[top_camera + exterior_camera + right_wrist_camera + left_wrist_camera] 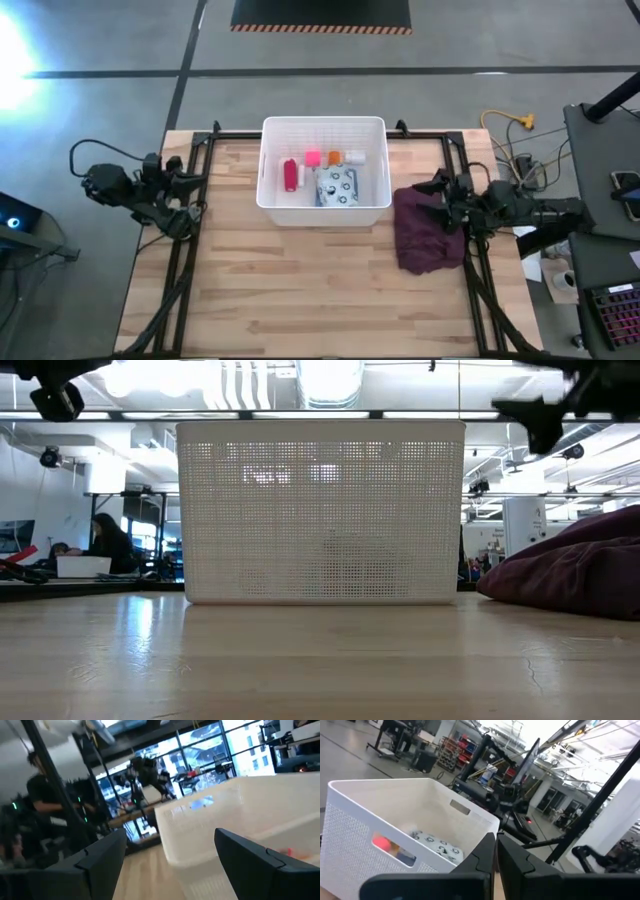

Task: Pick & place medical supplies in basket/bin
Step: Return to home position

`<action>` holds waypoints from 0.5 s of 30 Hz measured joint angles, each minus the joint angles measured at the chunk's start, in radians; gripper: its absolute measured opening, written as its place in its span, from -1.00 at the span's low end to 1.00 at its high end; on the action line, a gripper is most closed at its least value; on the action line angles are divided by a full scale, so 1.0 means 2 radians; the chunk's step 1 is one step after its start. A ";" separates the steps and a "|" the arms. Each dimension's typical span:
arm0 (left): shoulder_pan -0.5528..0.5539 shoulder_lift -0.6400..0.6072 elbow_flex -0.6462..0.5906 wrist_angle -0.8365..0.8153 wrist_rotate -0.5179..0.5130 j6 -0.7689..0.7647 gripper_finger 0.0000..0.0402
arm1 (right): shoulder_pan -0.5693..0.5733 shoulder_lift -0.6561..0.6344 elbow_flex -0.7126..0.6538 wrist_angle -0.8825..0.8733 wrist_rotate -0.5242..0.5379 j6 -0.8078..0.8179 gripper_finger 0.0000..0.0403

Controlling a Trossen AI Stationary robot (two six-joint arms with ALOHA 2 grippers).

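- Left gripper (196, 182) hangs over the table's left edge, level with the bin. In its own wrist view (496, 840) the two dark fingers (485, 857) are drawn almost together with only a thin slit between them, and they grip nothing.
- Right gripper (428, 190) hangs at the table's right side, above the far end of the maroon cloth (428, 235). Its wrist view (170, 834) shows the fingers (102, 855) spread wide with nothing held between them.
- Pale wooden planks make up the table (300, 300), with black frame rails running down both sides.
- On the right, the maroon cloth lies in a crumpled heap just beside the bin's right wall; whether the two touch cannot be told. From the low view it is a soft mound (580, 565) to the right of the bin.
- Standing upright at the far middle of the table, between the two arms, is the white bin (324, 121). Its perforated wall (320, 510) fills the centre of the low view.
- All the supplies lie inside the bin:
  - a red bottle (290, 175) is by the left wall
  - a grey-white patterned packet (337, 186) is at the middle
  - along the far side are a pink tape roll (313, 158), an orange piece (334, 158) and a small white piece (355, 157)
- Beyond the table, a seated person (110, 540) shows in the room at the low view's left.
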 joint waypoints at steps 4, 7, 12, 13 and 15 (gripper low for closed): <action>0.000 0.013 -0.002 0.015 0.004 -0.019 -1.00 | -0.001 -0.064 -0.051 0.005 0.006 -0.014 0.45; 0.000 0.026 -0.004 0.019 0.010 0.032 -1.00 | -0.002 -0.074 -0.083 0.037 0.004 -0.027 0.45; 0.000 0.031 -0.028 0.070 0.032 0.182 -1.00 | -0.007 -0.068 -0.097 0.059 0.005 -0.030 0.45; 0.000 0.026 -0.036 0.075 0.031 0.193 -1.00 | -0.007 -0.071 -0.097 0.054 0.003 -0.033 0.45; 0.000 0.005 -0.059 0.077 0.027 0.194 -1.00 | -0.008 -0.074 -0.098 0.052 0.005 -0.036 0.45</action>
